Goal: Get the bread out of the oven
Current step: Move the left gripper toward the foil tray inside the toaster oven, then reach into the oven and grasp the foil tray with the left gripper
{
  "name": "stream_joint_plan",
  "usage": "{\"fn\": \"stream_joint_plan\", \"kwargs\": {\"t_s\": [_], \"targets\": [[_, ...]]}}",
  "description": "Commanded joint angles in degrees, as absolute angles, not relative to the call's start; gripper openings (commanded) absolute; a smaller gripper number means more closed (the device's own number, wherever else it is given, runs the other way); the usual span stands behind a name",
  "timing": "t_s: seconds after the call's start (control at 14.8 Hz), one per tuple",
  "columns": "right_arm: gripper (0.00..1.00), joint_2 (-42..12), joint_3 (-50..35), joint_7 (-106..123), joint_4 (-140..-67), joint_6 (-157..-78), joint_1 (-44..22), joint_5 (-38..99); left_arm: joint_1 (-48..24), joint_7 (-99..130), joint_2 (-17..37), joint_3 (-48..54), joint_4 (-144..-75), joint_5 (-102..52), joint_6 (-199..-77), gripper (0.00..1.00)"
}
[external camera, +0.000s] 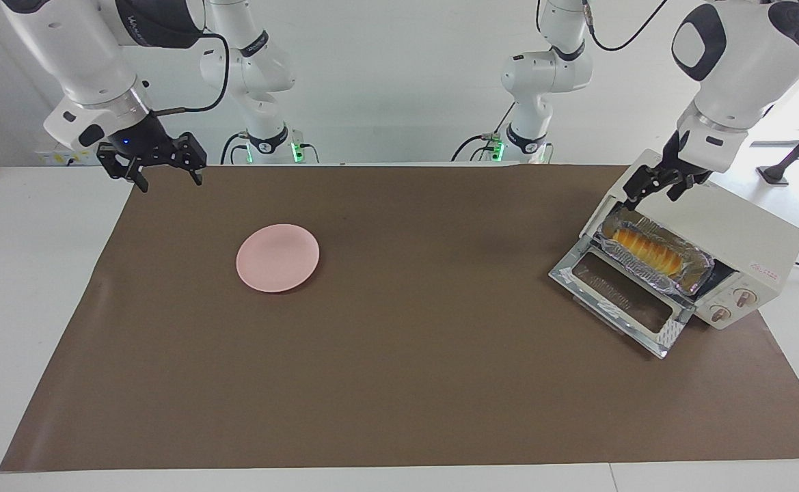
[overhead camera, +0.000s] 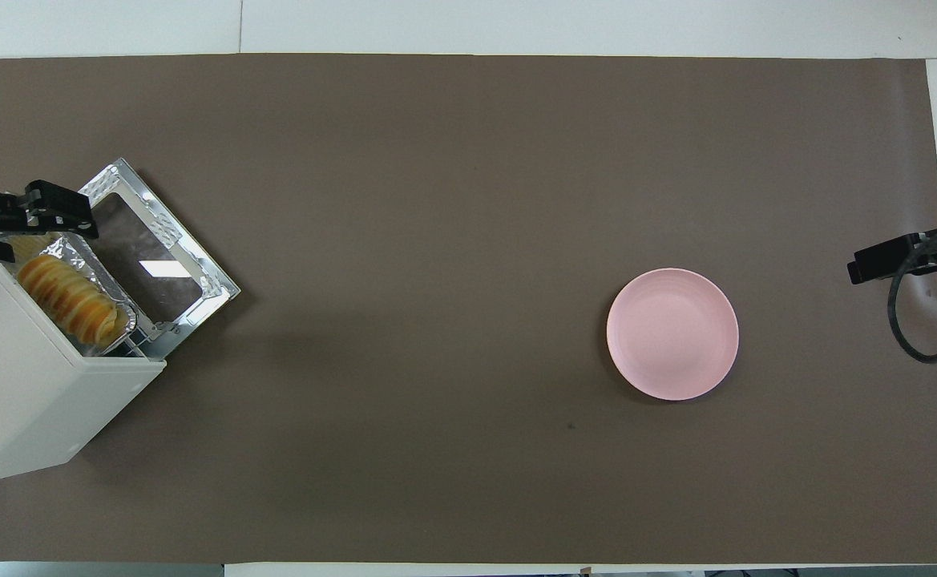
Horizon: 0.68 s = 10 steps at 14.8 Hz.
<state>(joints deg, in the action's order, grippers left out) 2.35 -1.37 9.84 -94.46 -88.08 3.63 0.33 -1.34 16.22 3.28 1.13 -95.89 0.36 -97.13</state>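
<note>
The oven sits at the right of the facing view with its door down flat. The bread lies in a foil tray inside it. The left gripper hangs over the oven's top corner, fingers apart and empty. The right gripper waits at the upper left over the desk, fingers apart. A pink plate lies alone.

Oven at my left arm's end of the mat, door dropped flat. Bread lies in a foil tray at the mouth. My left gripper is over the tray's end farther from me, fingers apart. Pink plate sits toward my right arm's end. Right gripper at the mat's edge beside the plate, waiting
</note>
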Motion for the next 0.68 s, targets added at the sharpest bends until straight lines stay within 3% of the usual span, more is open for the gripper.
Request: {"fn": "stream_joint_plan", "kwargs": {"t_s": [0.0, 0.14, 0.61], "targets": [[1.00, 2.81, -1.58, 9.40, -94.75, -87.54, 3.96, 0.00, -4.57, 29.21, 10.62, 1.05, -93.52, 4.12, -100.71, 1.00], [1.00, 2.81, -1.58, 9.40, -94.75, -87.54, 3.96, -0.09, -4.57, 37.32, 11.25, 1.06, -95.00, 4.65, -105.54, 1.00], [1.00, 2.81, -1.58, 9.40, -94.75, -87.54, 3.96, 0.00, -4.13, 50.01, 13.62, 0.88, -99.13, 11.60, -105.12, 1.00]]}}
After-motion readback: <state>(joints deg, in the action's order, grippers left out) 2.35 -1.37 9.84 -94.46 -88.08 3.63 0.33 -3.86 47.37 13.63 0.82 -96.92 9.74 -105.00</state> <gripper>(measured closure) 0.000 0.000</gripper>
